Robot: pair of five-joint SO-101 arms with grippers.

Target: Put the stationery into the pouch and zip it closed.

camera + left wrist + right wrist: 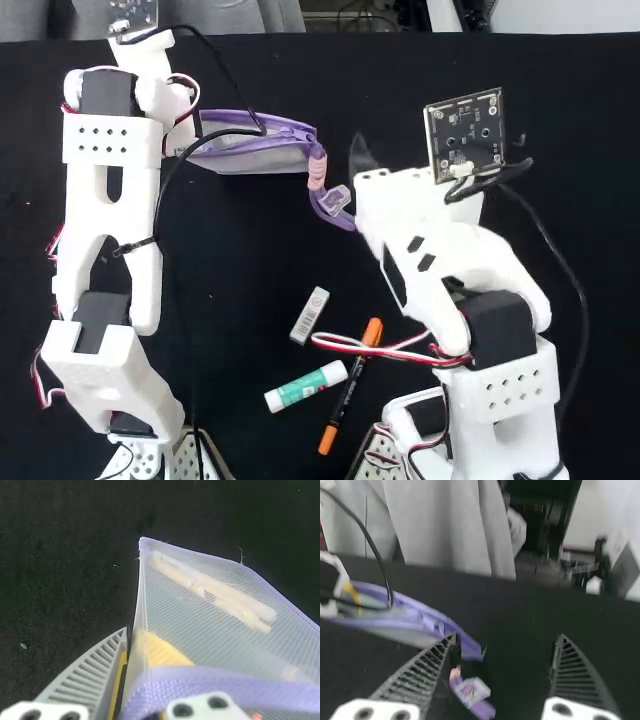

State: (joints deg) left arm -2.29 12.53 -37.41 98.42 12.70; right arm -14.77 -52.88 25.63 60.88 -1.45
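Your left claw (131,647) grips the purple-trimmed clear mesh pouch (210,625).
Your right claw (505,645) gapes wide beside its lilac zipper tag (470,692).

You can't identify the pale sticks (215,592) inside the pouch (225,640) through its mesh; the left arm (108,190) hides the pouch's left end from above.
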